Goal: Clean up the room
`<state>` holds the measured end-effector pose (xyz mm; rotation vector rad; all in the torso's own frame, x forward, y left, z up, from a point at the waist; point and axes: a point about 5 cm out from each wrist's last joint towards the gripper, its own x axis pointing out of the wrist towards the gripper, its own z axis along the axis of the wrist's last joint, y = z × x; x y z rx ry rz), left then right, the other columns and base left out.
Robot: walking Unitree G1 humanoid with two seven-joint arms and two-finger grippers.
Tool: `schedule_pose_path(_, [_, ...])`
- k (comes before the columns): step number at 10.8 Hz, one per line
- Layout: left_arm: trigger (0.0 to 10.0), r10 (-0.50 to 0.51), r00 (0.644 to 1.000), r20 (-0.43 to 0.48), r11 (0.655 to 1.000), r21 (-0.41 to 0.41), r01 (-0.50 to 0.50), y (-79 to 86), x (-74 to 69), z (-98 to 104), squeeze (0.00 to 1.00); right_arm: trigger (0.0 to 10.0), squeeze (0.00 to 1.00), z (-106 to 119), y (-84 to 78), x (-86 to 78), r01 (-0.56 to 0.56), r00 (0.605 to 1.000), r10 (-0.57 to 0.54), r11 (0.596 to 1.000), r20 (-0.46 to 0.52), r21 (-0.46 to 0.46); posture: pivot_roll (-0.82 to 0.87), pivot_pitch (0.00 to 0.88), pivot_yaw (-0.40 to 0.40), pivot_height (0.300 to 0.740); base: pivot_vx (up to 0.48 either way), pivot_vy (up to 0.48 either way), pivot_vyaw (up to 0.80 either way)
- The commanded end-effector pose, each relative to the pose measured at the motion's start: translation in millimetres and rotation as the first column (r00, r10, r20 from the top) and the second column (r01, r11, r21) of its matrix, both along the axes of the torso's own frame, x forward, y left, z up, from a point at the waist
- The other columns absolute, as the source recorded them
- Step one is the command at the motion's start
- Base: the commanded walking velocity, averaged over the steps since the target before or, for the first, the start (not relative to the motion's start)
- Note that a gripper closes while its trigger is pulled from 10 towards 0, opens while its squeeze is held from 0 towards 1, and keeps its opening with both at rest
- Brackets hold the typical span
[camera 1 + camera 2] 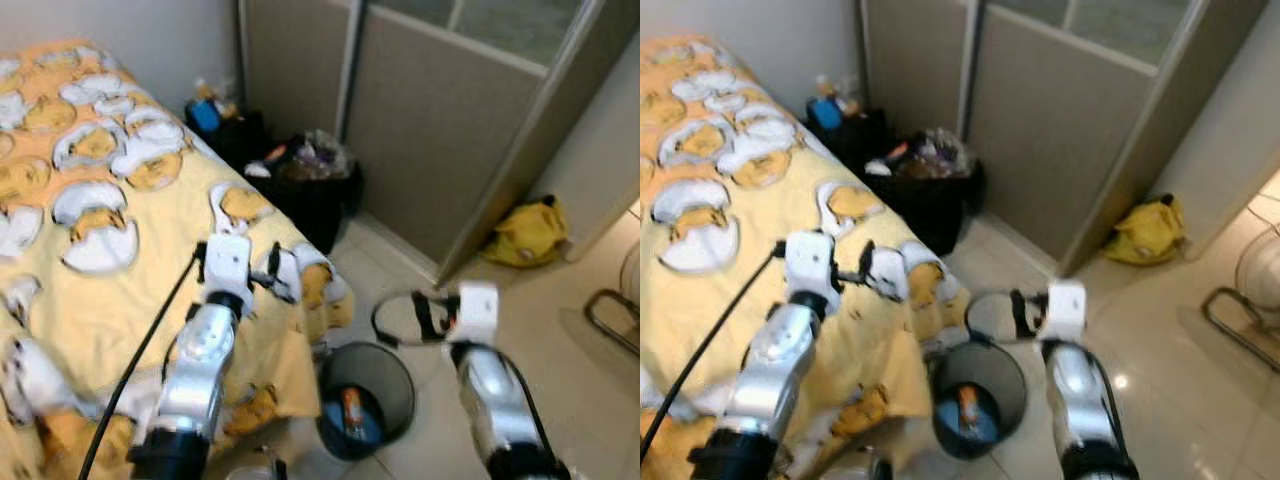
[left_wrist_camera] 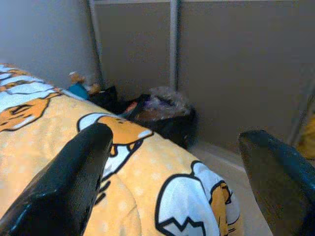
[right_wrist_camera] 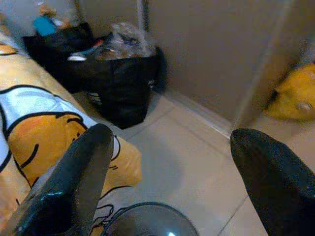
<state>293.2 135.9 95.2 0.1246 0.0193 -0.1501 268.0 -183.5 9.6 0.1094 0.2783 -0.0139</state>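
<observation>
A black mesh waste bin (image 1: 400, 365) stands on the tile floor at the bed's corner, with an orange bottle (image 1: 352, 410) and something blue inside. My right gripper (image 1: 405, 318) hovers open just above the bin's far rim; the right wrist view puts the rim (image 3: 147, 219) below the spread fingers (image 3: 74, 182). My left gripper (image 1: 278, 278) is open over the corner of the yellow egg-print blanket (image 1: 120, 230), with nothing between its fingers (image 2: 74, 182).
Full black rubbish bags (image 1: 310, 185) sit against the wall past the bed's corner, next to a grey sliding partition (image 1: 440, 130). A yellow bag (image 1: 525, 235) lies on the floor by the partition's end. A metal frame (image 1: 610, 320) is at the far right.
</observation>
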Motion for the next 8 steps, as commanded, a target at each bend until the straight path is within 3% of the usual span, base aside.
schedule_pose_path(1, [10.0,-0.003,1.000,0.007,1.000,0.007,0.003,2.4,-1.6,-0.8,0.00,10.0,0.00,8.1,-5.2,2.5,0.035,0.998,-0.036,0.999,0.045,0.034,0.13,0.000,-0.062,0.740,0.000,0.000,0.54])
schedule_pose_path(2, [10.0,0.060,0.998,0.030,0.997,-0.046,-0.059,15.0,-3.1,0.4,0.00,10.0,0.00,30.1,-16.1,-7.1,0.050,0.981,-0.052,0.999,0.186,0.018,0.12,0.000,-0.055,0.740,0.000,0.000,0.53])
schedule_pose_path(3, [10.0,0.017,0.999,0.039,0.996,-0.088,-0.014,9.3,-5.5,0.9,0.00,10.0,0.00,42.0,-19.6,-9.6,0.056,0.967,-0.045,0.998,0.252,-0.037,0.12,0.000,-0.058,0.740,0.000,0.000,0.53])
schedule_pose_path(5, [10.0,-0.068,0.995,0.068,0.996,-0.054,0.072,-9.8,-1.3,3.9,0.00,10.0,0.00,40.3,-8.1,-0.8,-0.012,0.976,0.021,0.999,0.218,-0.043,0.11,0.000,-0.057,0.740,0.000,0.000,0.54])
schedule_pose_path(8, [10.0,-0.043,0.996,0.072,0.997,-0.059,0.047,-12.0,11.2,7.8,0.00,10.0,0.00,38.3,0.5,13.4,-0.047,0.985,0.048,0.999,0.164,-0.009,0.11,0.000,-0.048,0.740,0.000,-0.480,0.43])
